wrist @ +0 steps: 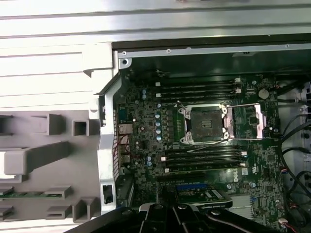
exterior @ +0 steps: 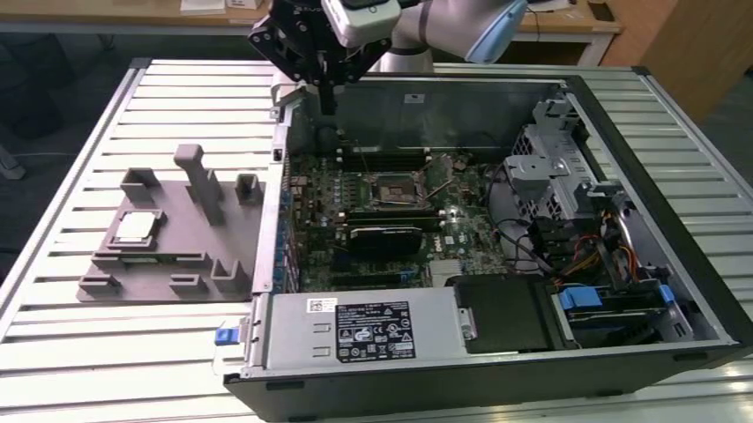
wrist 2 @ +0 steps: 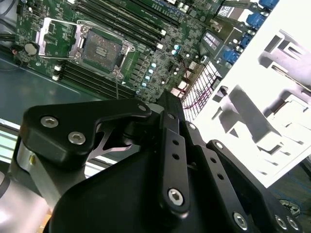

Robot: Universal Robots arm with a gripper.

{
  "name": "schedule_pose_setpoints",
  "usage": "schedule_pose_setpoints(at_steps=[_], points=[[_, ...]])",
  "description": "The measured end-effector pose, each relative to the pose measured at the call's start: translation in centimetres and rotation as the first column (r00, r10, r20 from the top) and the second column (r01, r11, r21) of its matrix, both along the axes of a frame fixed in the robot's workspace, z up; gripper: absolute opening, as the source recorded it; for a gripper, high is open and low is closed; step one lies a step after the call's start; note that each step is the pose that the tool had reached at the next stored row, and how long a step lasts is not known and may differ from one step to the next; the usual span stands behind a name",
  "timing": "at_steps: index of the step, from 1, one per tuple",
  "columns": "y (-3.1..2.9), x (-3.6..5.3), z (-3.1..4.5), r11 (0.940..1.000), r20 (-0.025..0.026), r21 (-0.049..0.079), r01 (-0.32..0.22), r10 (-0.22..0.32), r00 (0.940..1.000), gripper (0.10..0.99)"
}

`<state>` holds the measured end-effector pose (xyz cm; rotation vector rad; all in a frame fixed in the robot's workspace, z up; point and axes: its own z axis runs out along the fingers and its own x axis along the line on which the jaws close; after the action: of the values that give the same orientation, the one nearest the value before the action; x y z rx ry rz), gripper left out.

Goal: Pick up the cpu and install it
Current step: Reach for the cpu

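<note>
Slatted metal tabletop point(exterior: 70, 132) bears a grey moulded tray point(exterior: 176, 231) holding the flat, square, silver-grey, pale-rimmed cpu point(exterior: 133, 226); well apart, the black gripper point(exterior: 327, 104) hangs with fingers pressed together, empty.

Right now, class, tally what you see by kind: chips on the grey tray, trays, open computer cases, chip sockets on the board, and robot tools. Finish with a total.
chip: 1
grey tray: 1
computer case: 1
socket: 1
tool: 1
Total: 5
</note>
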<state>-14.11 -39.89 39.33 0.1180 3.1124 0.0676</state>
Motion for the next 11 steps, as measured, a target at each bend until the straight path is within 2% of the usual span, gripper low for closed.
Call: schedule_pose_setpoints(at_steps=[11], points=[[0.0, -0.95, 0.0, 1.0, 0.0, 0.0, 0.0, 0.0, 1.0, 0.106]])
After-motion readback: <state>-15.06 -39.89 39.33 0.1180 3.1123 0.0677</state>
